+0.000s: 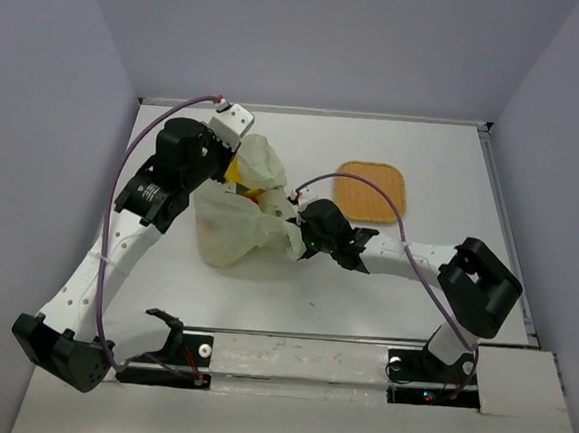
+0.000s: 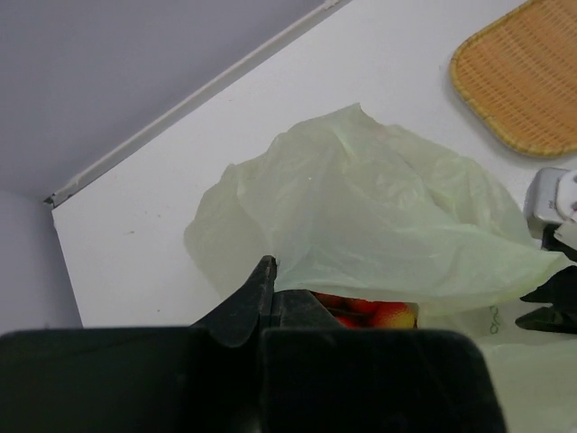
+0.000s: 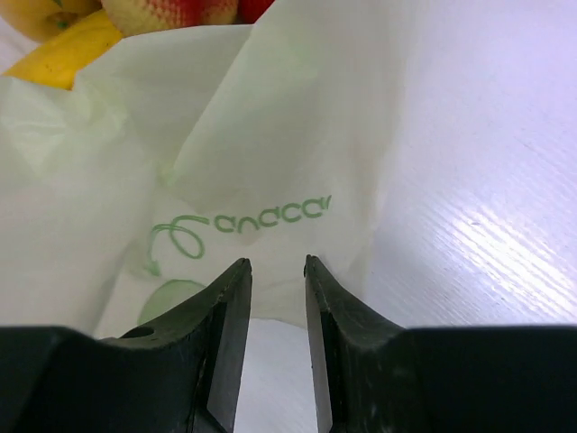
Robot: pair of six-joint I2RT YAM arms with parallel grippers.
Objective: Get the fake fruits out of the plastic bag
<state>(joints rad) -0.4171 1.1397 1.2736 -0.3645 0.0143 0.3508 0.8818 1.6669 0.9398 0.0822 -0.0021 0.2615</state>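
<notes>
shows a crumpled plastic bag point(image 1: 236, 227) at the middle of a white worktop point(image 1: 444, 168), with fake fruits point(image 2: 370, 313) peeking red and yellow from under its raised mouth. has the left tool point(image 2: 270, 269) clamped together on the bag's rim at 12 o'clock, lifting the film into a tent. has the right tool point(image 3: 275, 271) at the bag's 4 o'clock corner, jaws a narrow gap apart astride the printed edge; cannot tell whether any film is caught.

to do this well: close fully on that low corner, hold the rim open, then raise the corner so the fruits roll toward the mouth.

thin, translucent, crinkly pale-green film, slippery and shapeless; hard, glossy, rounded fruits. at 2 o'clock, a woven orange mat point(image 1: 372, 190) with rounded corners.
</notes>
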